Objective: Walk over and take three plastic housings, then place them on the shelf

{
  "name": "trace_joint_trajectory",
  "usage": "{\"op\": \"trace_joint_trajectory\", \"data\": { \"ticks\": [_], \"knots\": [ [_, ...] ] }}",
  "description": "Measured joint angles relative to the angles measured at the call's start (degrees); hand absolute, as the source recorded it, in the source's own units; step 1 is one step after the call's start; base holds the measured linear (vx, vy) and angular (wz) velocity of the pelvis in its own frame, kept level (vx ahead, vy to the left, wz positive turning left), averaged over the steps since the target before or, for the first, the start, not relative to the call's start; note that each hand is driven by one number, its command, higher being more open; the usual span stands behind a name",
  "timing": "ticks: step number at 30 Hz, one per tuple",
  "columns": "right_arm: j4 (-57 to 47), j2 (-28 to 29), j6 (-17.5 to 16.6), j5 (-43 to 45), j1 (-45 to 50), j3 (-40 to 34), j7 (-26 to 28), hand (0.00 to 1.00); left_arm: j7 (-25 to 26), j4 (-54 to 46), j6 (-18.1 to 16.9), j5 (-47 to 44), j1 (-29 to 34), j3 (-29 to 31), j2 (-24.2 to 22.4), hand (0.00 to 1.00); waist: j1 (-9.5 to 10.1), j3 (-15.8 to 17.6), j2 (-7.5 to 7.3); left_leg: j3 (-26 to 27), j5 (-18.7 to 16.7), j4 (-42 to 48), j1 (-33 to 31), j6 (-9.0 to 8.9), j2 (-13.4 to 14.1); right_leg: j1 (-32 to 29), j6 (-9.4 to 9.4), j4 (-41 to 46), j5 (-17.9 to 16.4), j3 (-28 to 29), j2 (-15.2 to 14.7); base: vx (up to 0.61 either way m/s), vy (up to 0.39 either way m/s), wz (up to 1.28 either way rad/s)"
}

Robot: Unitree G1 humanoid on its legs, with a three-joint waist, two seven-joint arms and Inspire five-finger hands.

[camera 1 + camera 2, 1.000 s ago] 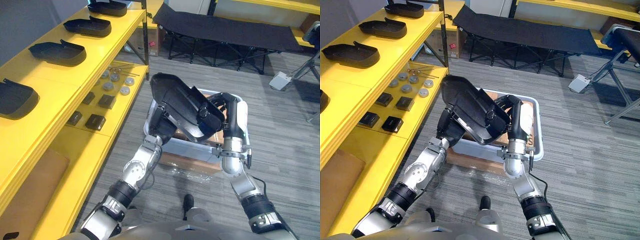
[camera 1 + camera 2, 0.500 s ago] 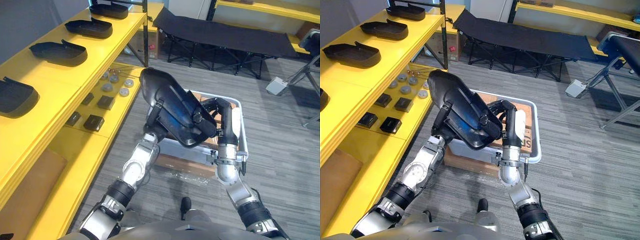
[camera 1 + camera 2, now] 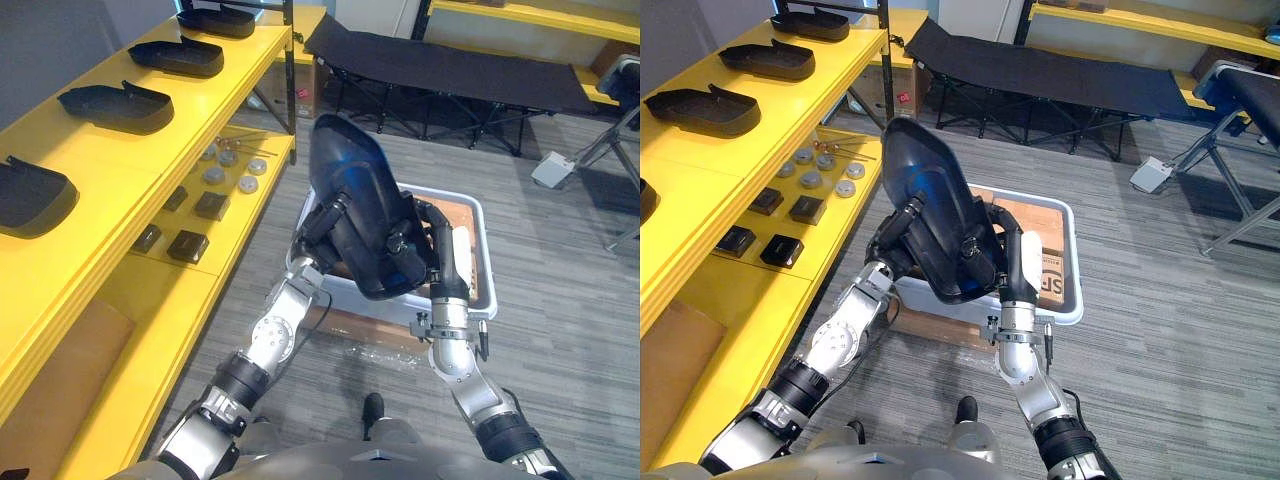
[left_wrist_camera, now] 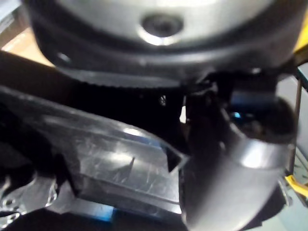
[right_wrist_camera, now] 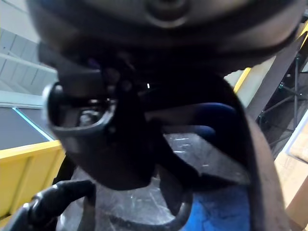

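Observation:
I hold a large black plastic housing [image 3: 357,200] with both hands, standing nearly upright above a grey bin [image 3: 483,290]. My left hand [image 3: 326,226] grips its left edge, and in the left wrist view the thumb [image 4: 226,159] curls over the housing's wall [image 4: 120,168]. My right hand [image 3: 427,238] clasps the lower right edge, with its thumb [image 5: 101,139] pressed on the housing [image 5: 202,159]. Several more black housings [image 3: 115,105] lie in a row on top of the yellow shelf [image 3: 130,170] at the left.
The bin sits on a cardboard box [image 3: 370,325] on the grey floor. The shelf's lower level holds small dark blocks [image 3: 190,243] and round metal parts [image 3: 235,165]. A black folding cot [image 3: 450,65] stands behind, and a metal stand [image 3: 615,145] at the far right.
The housing has swung from a flat tilt to nearly upright above the bin, with both hands still on it.

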Motion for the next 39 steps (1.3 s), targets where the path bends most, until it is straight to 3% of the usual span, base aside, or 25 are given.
{"op": "trace_joint_trajectory", "data": {
  "ticks": [6,10,17,21,28,39],
  "knots": [
    [-6.5,-0.1,1.1,3.1,-2.2,-0.4,3.9,1.0,5.4,-3.6,0.6,18.8,0.1,1.1,-0.1,0.0,-0.1,0.0,-0.01,0.0,0.0,-0.1,0.0,0.01,0.0,-0.1,-0.02,-0.3,0.0,0.0,0.1,0.0,0.0,0.0],
    [-10.5,0.0,1.6,5.3,-3.1,-0.9,5.8,1.0,10.6,-4.4,0.4,33.1,2.8,5.8,-1.4,0.0,-0.04,-0.2,-0.14,0.4,0.1,-0.8,0.8,0.05,0.0,0.0,0.28,-0.2,0.2,0.3,0.2,0.0,0.0,-0.04],
    [-11.9,1.2,4.8,9.7,-0.1,-4.7,6.9,1.0,21.8,-8.6,-2.7,50.2,7.7,13.1,-2.4,0.0,0.25,-1.1,0.09,0.6,-0.2,-0.9,0.8,-0.01,0.0,-0.1,-0.04,0.0,-0.1,0.3,0.2,0.0,0.0,-0.01],
    [-15.2,2.5,5.1,17.6,5.6,-4.6,14.2,1.0,28.4,-14.7,-6.7,58.3,9.6,14.8,-4.0,0.0,0.11,-1.6,0.71,0.8,-0.8,-0.8,0.8,-0.11,0.0,-0.3,-0.33,0.0,-0.5,0.4,0.2,0.0,0.0,-0.02],
    [-15.6,4.3,10.1,29.5,11.6,-4.6,24.3,1.0,28.8,-22.2,-11.3,61.3,13.3,16.8,-5.4,0.0,-0.11,-2.8,2.44,2.1,-1.4,-0.8,0.8,-0.01,0.0,-1.1,-0.02,0.0,-0.5,1.7,0.2,0.01,0.007,-0.09],
    [-15.7,6.1,10.2,32.0,14.0,-7.3,29.6,1.0,23.1,-32.9,-12.5,58.6,25.6,25.0,-5.0,0.0,0.66,-3.0,2.63,0.5,-1.7,-0.7,0.6,0.19,0.0,-0.1,-0.15,0.0,-1.4,-0.2,0.2,-0.01,0.001,0.06]
  ]
}}
